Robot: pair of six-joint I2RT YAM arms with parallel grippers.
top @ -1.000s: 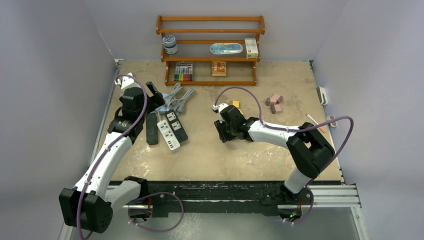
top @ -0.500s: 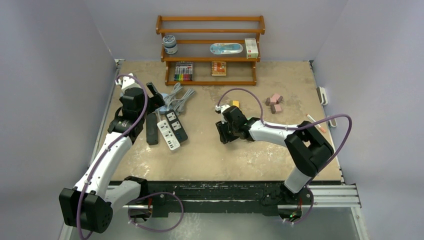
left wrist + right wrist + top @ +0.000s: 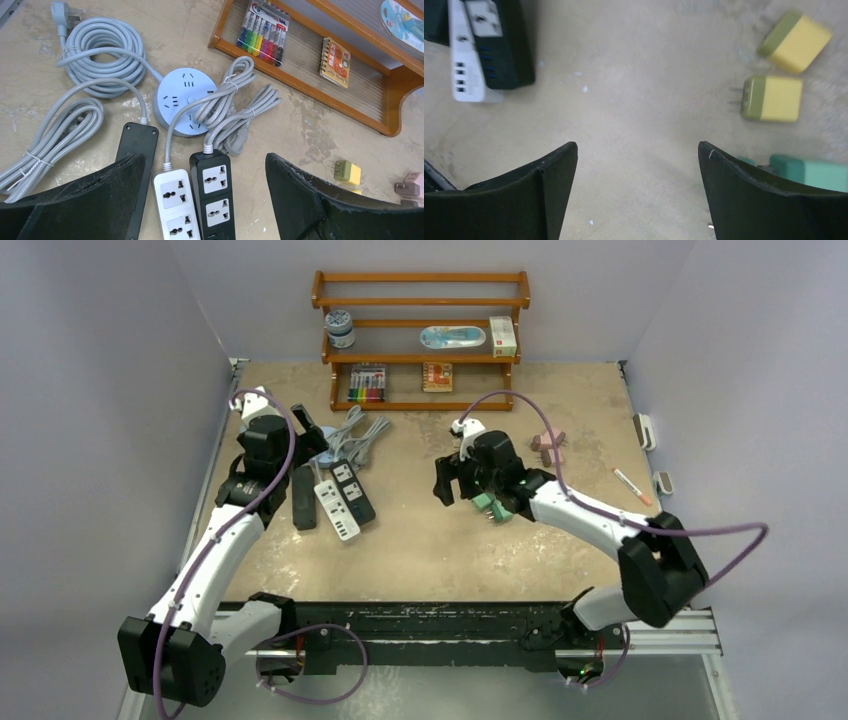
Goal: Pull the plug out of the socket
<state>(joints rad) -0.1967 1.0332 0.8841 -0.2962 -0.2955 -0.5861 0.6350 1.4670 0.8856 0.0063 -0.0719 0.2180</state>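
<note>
The left gripper (image 3: pixel 205 165) hung with its jaws spread wide and nothing between them, above the near ends of a white power strip (image 3: pixel 172 210) and a black power strip (image 3: pixel 216 192) lying side by side, touching. A second black strip (image 3: pixel 137 150) lay just left of them, and a round blue-grey socket hub (image 3: pixel 185 100) sat beyond, among bundled grey cords (image 3: pixel 105 55). The right gripper (image 3: pixel 637 147) was also wide open and empty, over bare table (image 3: pixel 634 100). Two yellow-and-olive plug adapters (image 3: pixel 774 98) lay loose to its right, with teal plug adapters (image 3: pixel 814 172) by its right finger. At the back stood a wooden rack (image 3: pixel 420 303). Its lowest shelf held a pack of coloured markers (image 3: pixel 265 30) and a small spiral notebook (image 3: pixel 336 55). The middle shelf held a jar (image 3: pixel 340 328), a blue packet (image 3: pixel 452 337) and a small box (image 3: pixel 503 336).
</note>
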